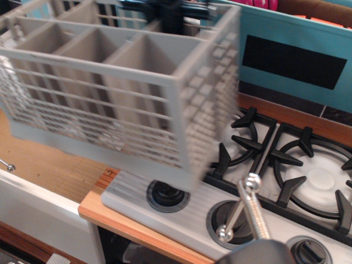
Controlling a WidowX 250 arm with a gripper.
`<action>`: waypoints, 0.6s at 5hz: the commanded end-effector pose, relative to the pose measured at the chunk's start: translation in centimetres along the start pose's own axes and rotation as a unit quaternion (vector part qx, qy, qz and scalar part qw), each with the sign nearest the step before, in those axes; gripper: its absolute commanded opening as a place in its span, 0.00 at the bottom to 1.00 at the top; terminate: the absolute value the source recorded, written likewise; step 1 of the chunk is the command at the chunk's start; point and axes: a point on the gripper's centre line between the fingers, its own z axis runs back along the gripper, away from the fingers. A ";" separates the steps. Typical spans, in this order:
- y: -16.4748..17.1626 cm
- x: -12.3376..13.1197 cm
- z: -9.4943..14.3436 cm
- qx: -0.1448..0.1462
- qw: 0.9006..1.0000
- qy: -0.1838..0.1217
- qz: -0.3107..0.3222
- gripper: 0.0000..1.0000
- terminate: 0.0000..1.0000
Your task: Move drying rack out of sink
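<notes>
- Rack first, in the single view, observation.image: the drying rack (124, 93) hangs in the air, lifted clear of the sink (44, 165); it fills the upper left and middle of the picture, slightly blurred, its lattice side facing the camera and its square compartments open at the top
- its right end reaches over the left burner of the grey stove top (231, 187), hiding most of that burner's black grate; its lower right corner sits above the leftmost black knob (165, 196)
- the gripper (171, 12) is a dark shape at the rack's far top rim, at the upper edge of the picture; the fingers are blurred and partly cut off, so whether they are clenched on the rim cannot be told
- the sink shows only as a brownish floor and a white front wall at lower left, below the rack
- the right burner (322, 176), white disc under a black grate, lies uncovered at right
- a teal panel with a black rectangle (297, 60) stands behind the stove
- a shiny metal rod with a ball end (245, 212) rises from the bottom edge, in front of the middle knob
</notes>
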 end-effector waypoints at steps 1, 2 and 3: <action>-8.0 -0.1 1.6 -0.002 0.999 -0.042 0.010 0.00 0.00; -11.7 -0.1 0.3 0.003 0.999 -0.043 0.005 0.00 0.00; -13.8 0.3 -0.9 0.031 0.999 -0.043 -0.010 0.00 1.00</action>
